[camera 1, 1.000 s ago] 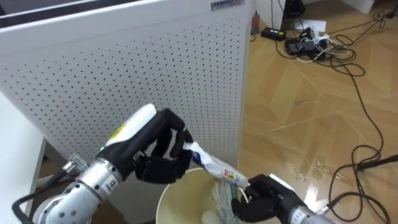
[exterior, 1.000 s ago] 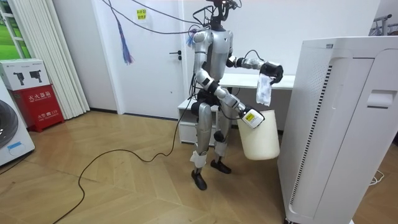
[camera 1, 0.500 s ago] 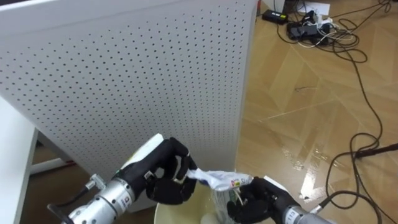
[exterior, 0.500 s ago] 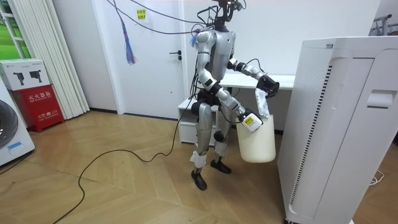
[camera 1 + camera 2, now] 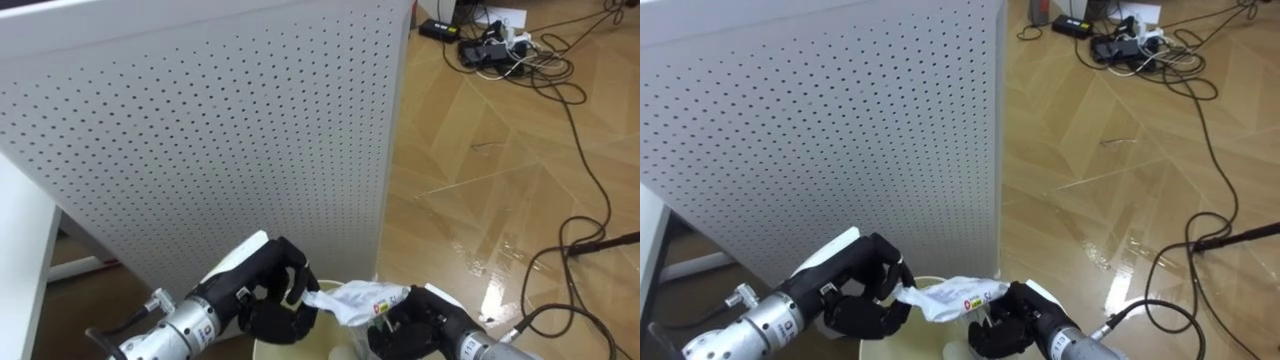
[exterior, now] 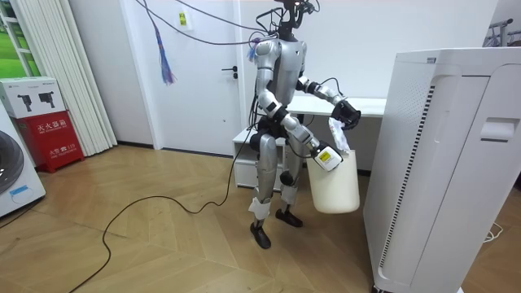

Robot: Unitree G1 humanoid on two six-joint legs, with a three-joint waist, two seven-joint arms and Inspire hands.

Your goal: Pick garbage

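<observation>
Lowered since a second ago, the left hand (image 5: 268, 298) is now seen right over the mouth of the bin (image 6: 334, 185), and the garbage (image 5: 355, 296), a crumpled white wrapper, is brought down with it. What was hanging slantwise from the fingers is now laid nearly level. The wrapper is pinched at its near end by the curled fingers of the left hand. Its long axis is run straight across the bin's opening, from the left hand toward the right hand (image 5: 412, 325). The far end is seen touching that right hand or just short of it; which cannot be told. The right hand is curled on the bin's rim, and the bin is held up by it beside the white perforated panel (image 5: 230, 130). The drop is judged to turn on this: the garbage is lying over the opening, not in it, bridged between the two hands. A release by the left hand is called for, and a snag on the rim or the right hand is to be watched for.
</observation>
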